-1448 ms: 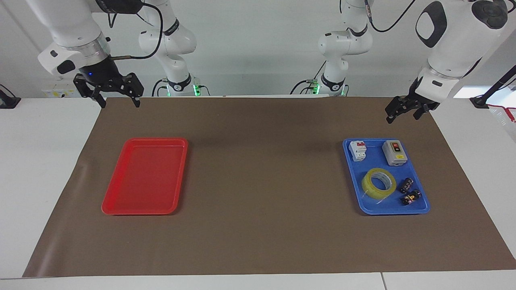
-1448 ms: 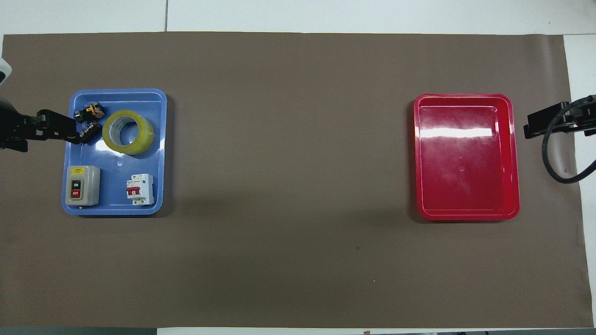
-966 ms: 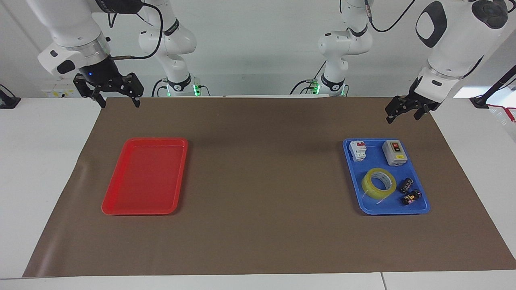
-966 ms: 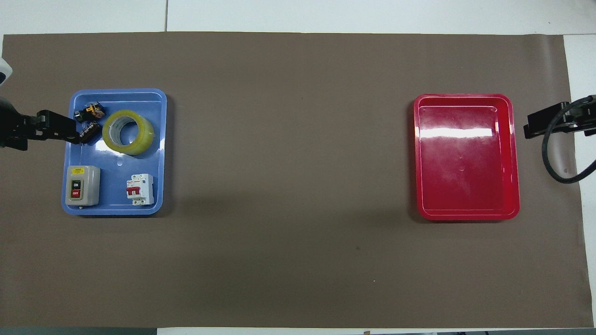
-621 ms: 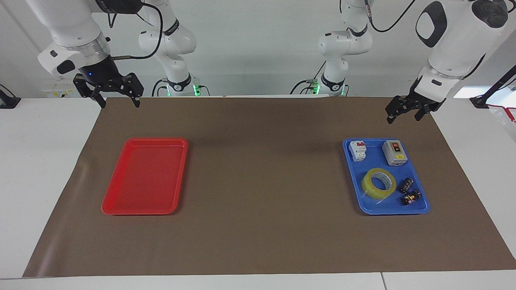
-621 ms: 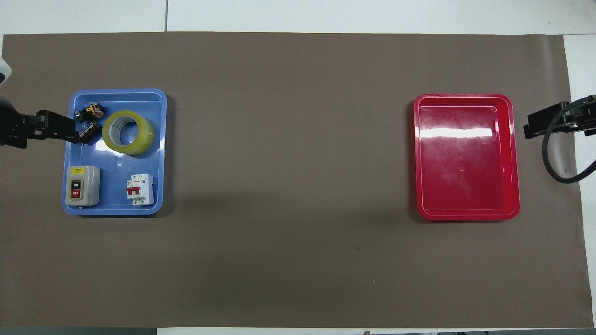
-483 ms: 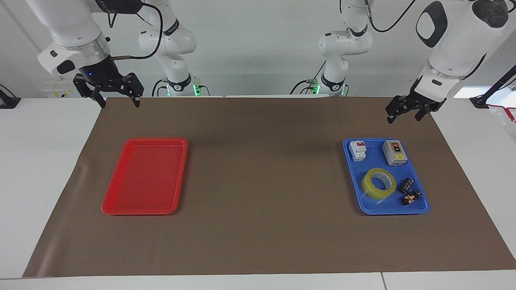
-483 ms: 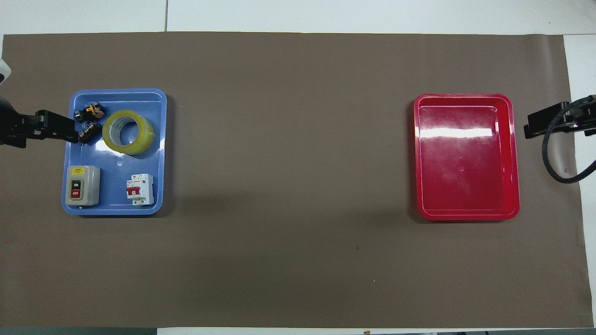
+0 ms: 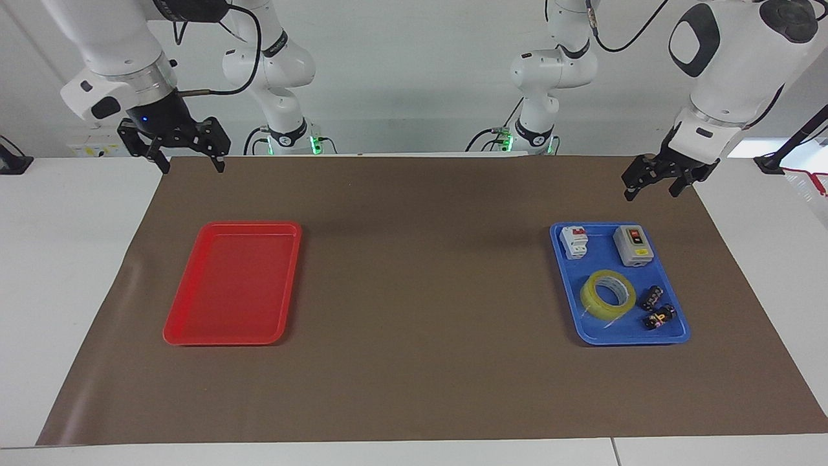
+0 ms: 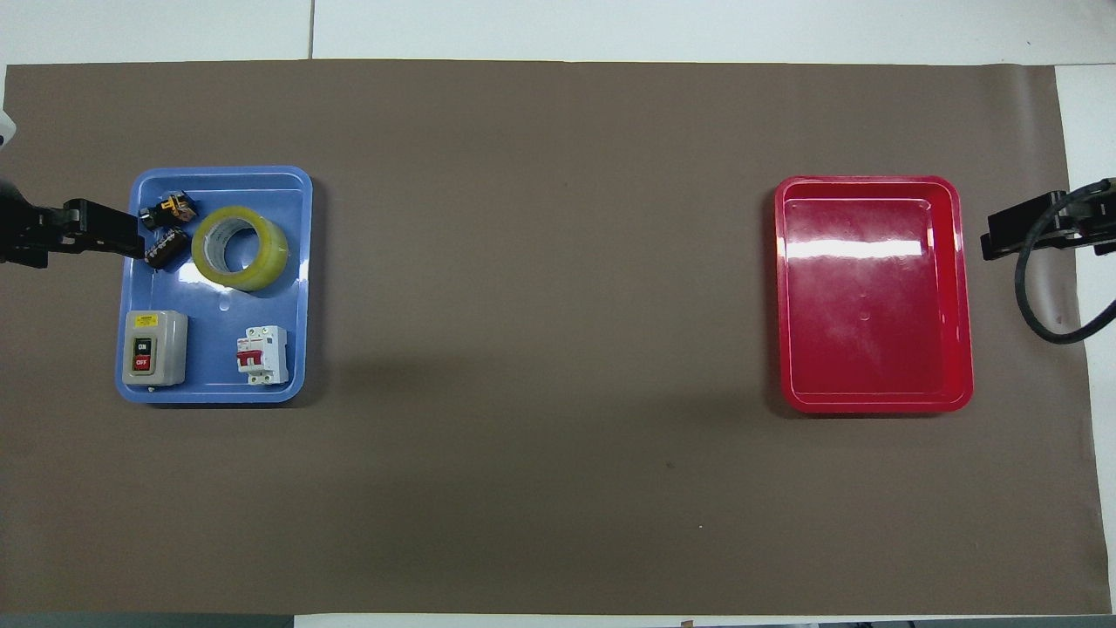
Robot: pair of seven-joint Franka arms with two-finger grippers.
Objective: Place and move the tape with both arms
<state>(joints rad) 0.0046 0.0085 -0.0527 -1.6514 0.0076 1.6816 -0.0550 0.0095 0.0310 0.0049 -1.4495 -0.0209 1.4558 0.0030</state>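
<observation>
The tape [image 9: 607, 294] [image 10: 240, 248], a yellow translucent roll with a whitish core, lies flat in the blue tray [image 9: 601, 252] [image 10: 218, 314] toward the left arm's end of the table. My left gripper [image 9: 652, 186] [image 10: 105, 237] hangs open and holds nothing, raised by the tray's outer edge, well clear of the roll. My right gripper [image 9: 191, 166] [image 10: 1003, 235] waits open and holds nothing, high over the mat's edge at the right arm's end, near the red tray [image 9: 233, 285] [image 10: 872, 296].
The blue tray also holds a grey on/off switch box [image 9: 632, 244] [image 10: 153, 348], a white circuit breaker [image 9: 574, 241] [image 10: 262, 354] and two small black connectors [image 9: 653, 298] [image 10: 167, 247] beside the tape. Nothing lies in the red tray. A brown mat [image 9: 420, 291] covers the table.
My left gripper has barely moved, still open. The tape, both trays and the right arm have not moved.
</observation>
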